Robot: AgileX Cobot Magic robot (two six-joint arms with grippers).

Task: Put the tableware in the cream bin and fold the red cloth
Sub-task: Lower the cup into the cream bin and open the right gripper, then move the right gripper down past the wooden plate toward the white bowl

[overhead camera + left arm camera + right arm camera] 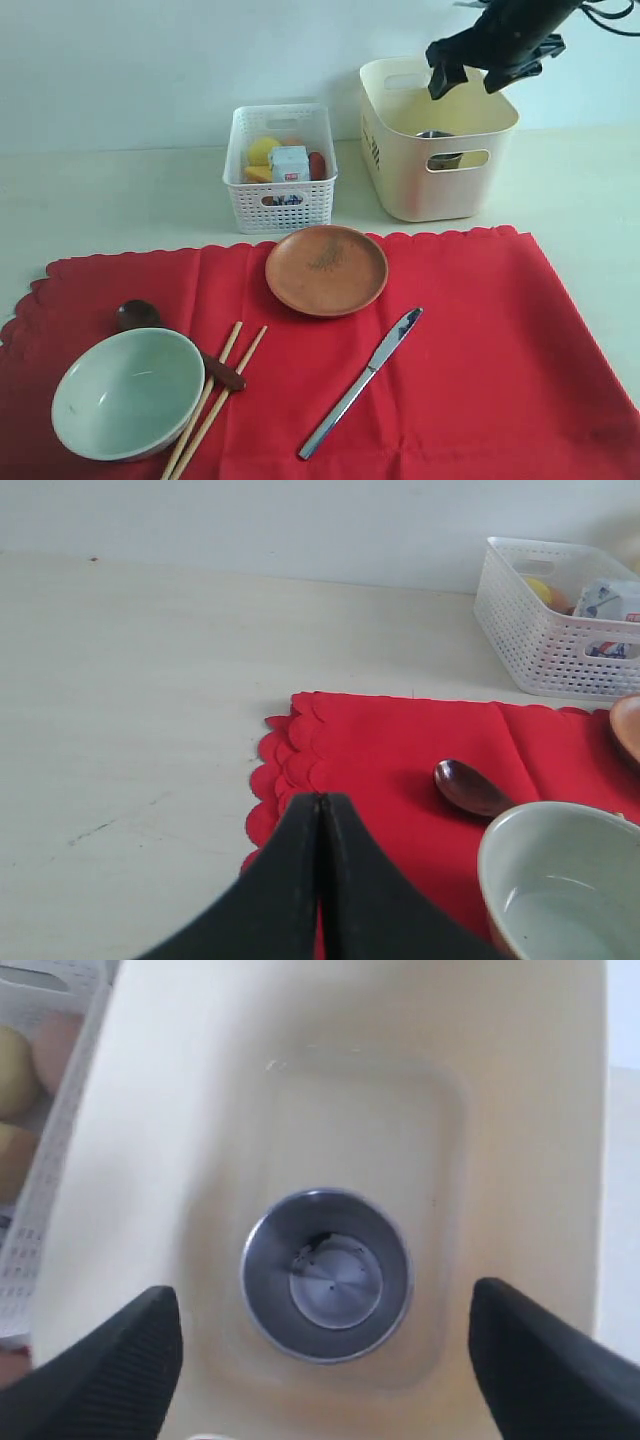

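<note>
The red cloth (470,350) lies flat across the front of the table. On it rest the pale green bowl (128,392), the dark wooden spoon (140,317), the chopsticks (222,390), the brown plate (326,270) and the silver knife (362,382). The steel cup (327,1275) stands upright on the floor of the cream bin (400,180). My right gripper (470,72) hangs open above the bin, with nothing between its fingers. My left gripper (320,802) is shut and empty over the cloth's scalloped edge (285,770), near the spoon (470,788) and bowl (560,880).
A white lattice basket (280,205) with a lemon (262,150), a milk carton (290,163) and other food stands left of the cream bin. Bare table lies behind and left of the cloth.
</note>
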